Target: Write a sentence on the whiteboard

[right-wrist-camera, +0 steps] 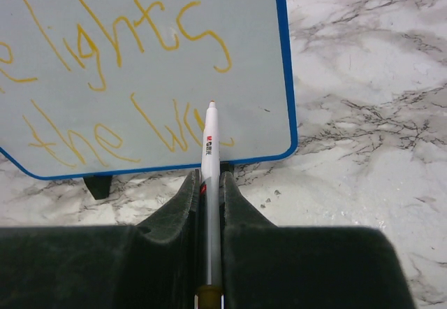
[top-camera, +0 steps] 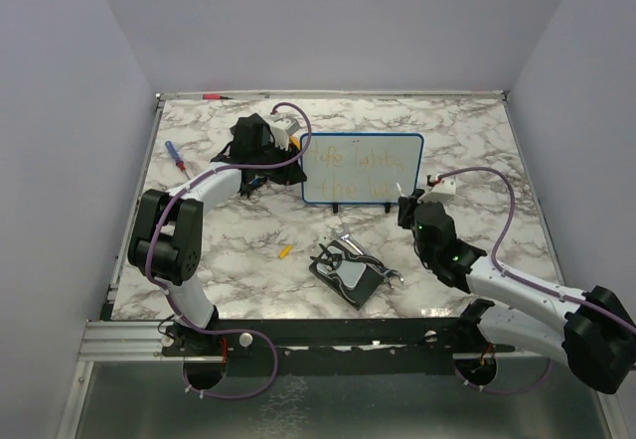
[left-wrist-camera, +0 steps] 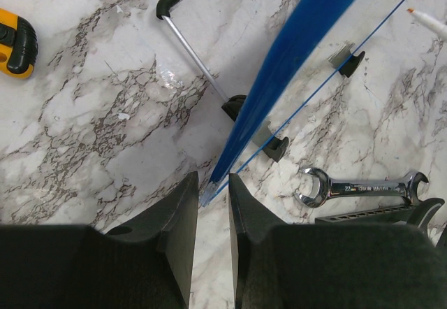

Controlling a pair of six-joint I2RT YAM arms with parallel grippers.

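The whiteboard [top-camera: 363, 169] stands upright on small black feet at the middle back of the table, white with a blue rim [left-wrist-camera: 293, 50]. The sentence [right-wrist-camera: 119, 43] runs across it in two lines of faint orange-yellow letters. My left gripper [top-camera: 287, 144] is at the board's left edge, its jaws shut on the rim's corner [left-wrist-camera: 213, 183]. My right gripper [right-wrist-camera: 211, 180] is in front of the board's lower right corner [top-camera: 405, 206]. It is shut on a white marker [right-wrist-camera: 211, 141], whose tip rests against the last letters of the lower line.
A black pad [top-camera: 348, 270] with metal tools lies in front of the board, a spanner [left-wrist-camera: 363, 187] beside it. A screwdriver [top-camera: 177, 158] lies at the left, a small yellow piece [top-camera: 285, 251] near the middle, a red pen [top-camera: 214, 94] on the back edge.
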